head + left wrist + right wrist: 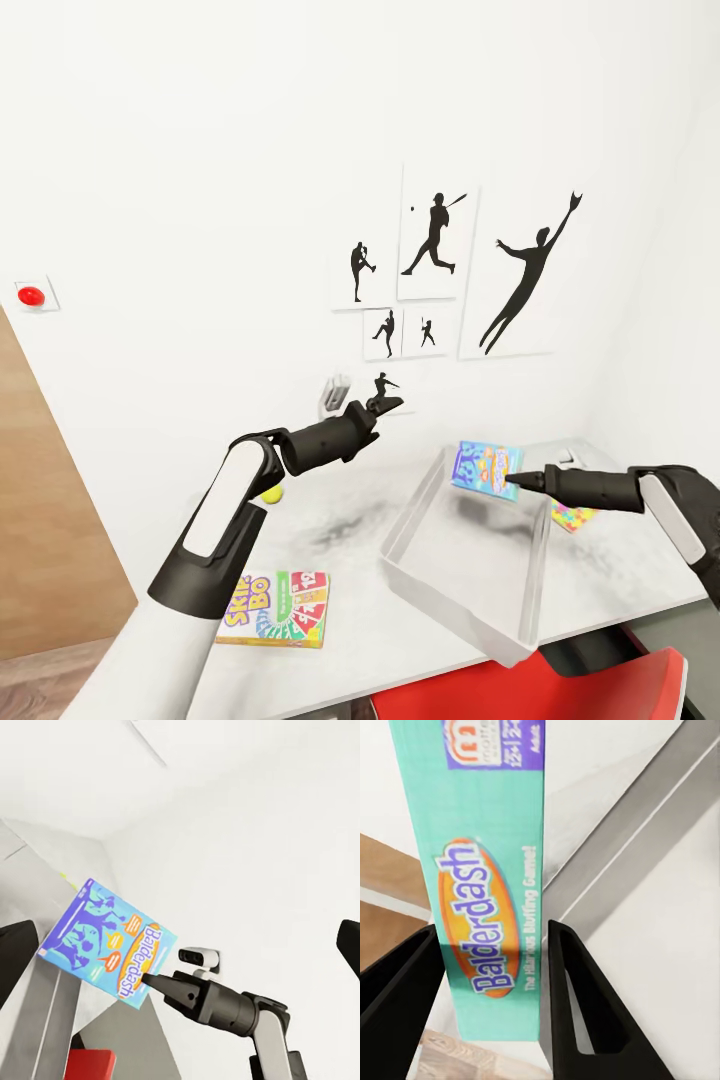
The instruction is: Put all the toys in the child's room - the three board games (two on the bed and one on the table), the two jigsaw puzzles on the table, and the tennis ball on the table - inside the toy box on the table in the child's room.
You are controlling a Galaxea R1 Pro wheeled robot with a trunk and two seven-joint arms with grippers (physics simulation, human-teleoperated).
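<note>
Blue Balderdash game box [486, 470] carried above the pale grey plastic toy box [440, 590].
Right pincer [514, 481] grips it; left pincer [376, 405], state unclear; next, lower and release.

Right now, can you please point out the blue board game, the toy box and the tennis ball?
blue board game [487, 471]: head view, middle of its printed face.
toy box [405, 577]: head view, its near left wall.
tennis ball [271, 494]: head view, the visible part beside the left arm.
</note>
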